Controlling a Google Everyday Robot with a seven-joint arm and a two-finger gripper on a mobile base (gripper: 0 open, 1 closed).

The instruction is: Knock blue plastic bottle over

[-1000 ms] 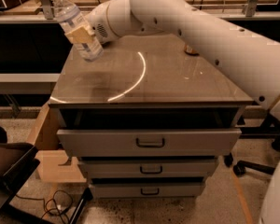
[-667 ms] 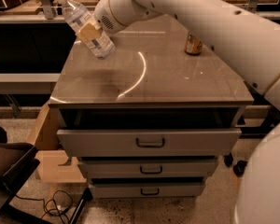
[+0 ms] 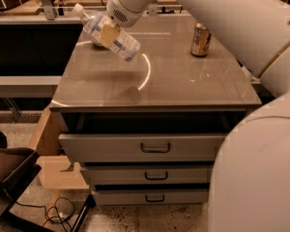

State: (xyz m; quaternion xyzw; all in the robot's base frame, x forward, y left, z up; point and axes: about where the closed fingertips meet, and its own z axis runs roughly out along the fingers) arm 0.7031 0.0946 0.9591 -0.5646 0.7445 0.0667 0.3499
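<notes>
Well, my white arm (image 3: 222, 13) is the biggest thing; it reaches from the right side over the bench (image 3: 183, 86), which has drawers (image 3: 154, 148) below. Above the back left part of the bench is the blue plastic bottle (image 3: 124, 45). It leans strongly, the white cap (image 3: 79, 8) up and to the left, the bottom down and to the right, close above the surface. My tool (image 3: 108, 33) is closed around the middle of the bottle, with one beige pad lying over the label. The gold can (image 3: 200, 40) stands well apart, at the back right.

I judge the bottle light and nearly empty, with thin walls that give under pressure and are slippery. It should tip easily. The best place to hold or push it is the middle, or a little higher, near the shoulder.

Compared with one second ago, the bottle has moved to the right together with my tool, and it leans much more now.
</notes>
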